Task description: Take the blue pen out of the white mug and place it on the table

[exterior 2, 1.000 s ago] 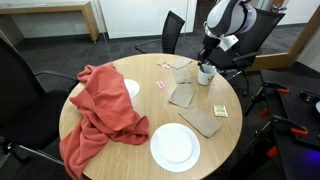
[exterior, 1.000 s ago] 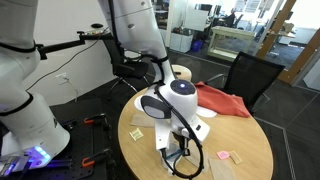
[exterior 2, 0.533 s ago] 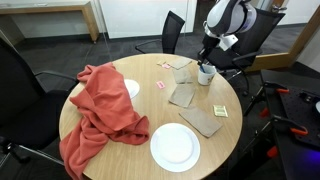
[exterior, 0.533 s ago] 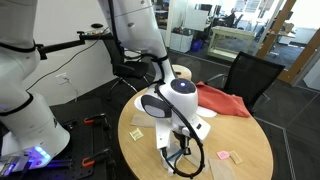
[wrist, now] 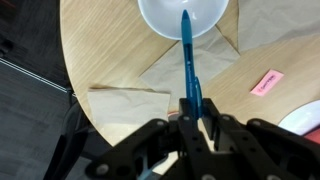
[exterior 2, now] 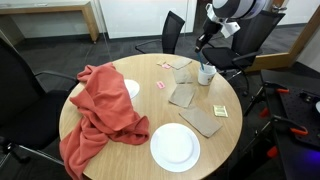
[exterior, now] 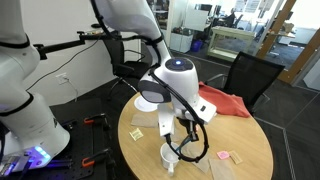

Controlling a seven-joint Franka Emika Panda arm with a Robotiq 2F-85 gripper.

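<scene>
In the wrist view my gripper (wrist: pixel 192 112) is shut on the upper end of the blue pen (wrist: pixel 187 55). The pen slants down towards the open mouth of the white mug (wrist: pixel 160 15). Whether its lower end is clear of the rim I cannot tell. In both exterior views the gripper (exterior 2: pixel 203 42) (exterior: pixel 185 132) is raised above the mug (exterior 2: pixel 205 74) (exterior: pixel 168 155). The mug stands near the edge of the round wooden table (exterior 2: pixel 140 140). The pen is visible in the exterior views.
Brown paper napkins (exterior 2: pixel 186 95) (exterior 2: pixel 205 121) lie beside the mug, with a yellow note (exterior 2: pixel 219 110) and pink notes (exterior 2: pixel 162 85). A red cloth (exterior 2: pixel 105 105) covers one side of the table. White plates (exterior 2: pixel 175 147) (exterior 2: pixel 131 88) lie further off. Black chairs (exterior 2: pixel 20 75) ring the table.
The gripper has risen from down at the mug to well above it, taking the blue pen up with it. The mug has stayed in place.
</scene>
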